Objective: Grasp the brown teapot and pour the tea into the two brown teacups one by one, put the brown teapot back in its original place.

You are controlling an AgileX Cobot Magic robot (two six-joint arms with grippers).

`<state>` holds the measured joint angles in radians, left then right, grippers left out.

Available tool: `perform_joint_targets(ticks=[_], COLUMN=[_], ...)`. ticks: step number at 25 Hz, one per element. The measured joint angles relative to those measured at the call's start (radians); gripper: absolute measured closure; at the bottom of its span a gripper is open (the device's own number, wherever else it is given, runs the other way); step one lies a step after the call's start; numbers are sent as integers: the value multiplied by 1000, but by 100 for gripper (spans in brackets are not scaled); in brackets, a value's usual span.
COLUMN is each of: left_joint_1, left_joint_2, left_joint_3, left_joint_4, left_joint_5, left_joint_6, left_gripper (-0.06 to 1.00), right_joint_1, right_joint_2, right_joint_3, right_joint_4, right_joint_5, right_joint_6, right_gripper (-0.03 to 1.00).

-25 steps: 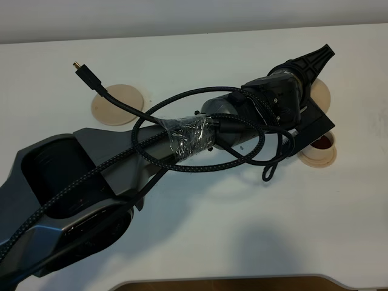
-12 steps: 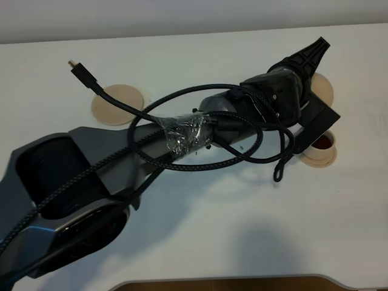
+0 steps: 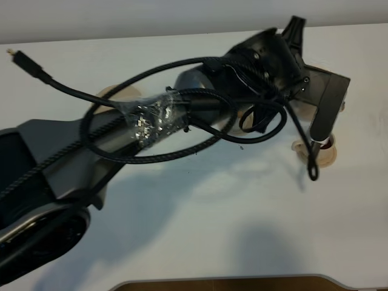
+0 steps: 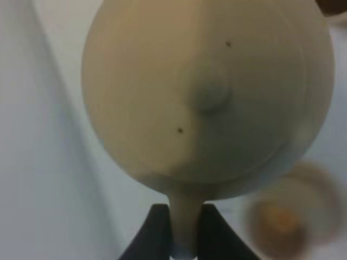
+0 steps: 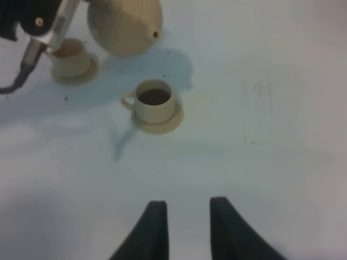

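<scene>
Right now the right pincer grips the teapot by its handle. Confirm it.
Wrong pincer. The left pincer grips the teapot by its handle, as the left wrist view shows. The right pincer holds nothing.

I am looking steeply down at the table (image 3: 230, 230) through my high camera, my left arm (image 3: 121, 130) crossing much of it. My left wrist camera is sitting very close to the teapot (image 4: 206, 97), on its handle side. My right wrist camera is looking down from farther off, sharing that teapot and taking in both cups (image 5: 154, 103).
</scene>
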<state>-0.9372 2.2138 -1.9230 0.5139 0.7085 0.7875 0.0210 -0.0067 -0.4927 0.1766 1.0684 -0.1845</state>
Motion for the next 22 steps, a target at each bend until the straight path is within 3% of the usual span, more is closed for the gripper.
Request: perform_joint_targets(ticks=[8, 15, 22], left_joint_1=[0, 0, 0], left_joint_2=[-17, -17, -2], left_joint_3=[0, 0, 24], left_joint_4=[-214, -336, -374], left_joint_5=[247, 344, 365], left_joint_6=[-193, -434, -501], left_gripper=[84, 84, 84], right_joint_1=[0, 0, 0], right_joint_2=[0, 0, 0], right_joint_3=[0, 0, 0], right_joint_4=[0, 0, 0], right_joint_5=[0, 0, 0], right_joint_6=[0, 0, 0], right_gripper=[75, 75, 75])
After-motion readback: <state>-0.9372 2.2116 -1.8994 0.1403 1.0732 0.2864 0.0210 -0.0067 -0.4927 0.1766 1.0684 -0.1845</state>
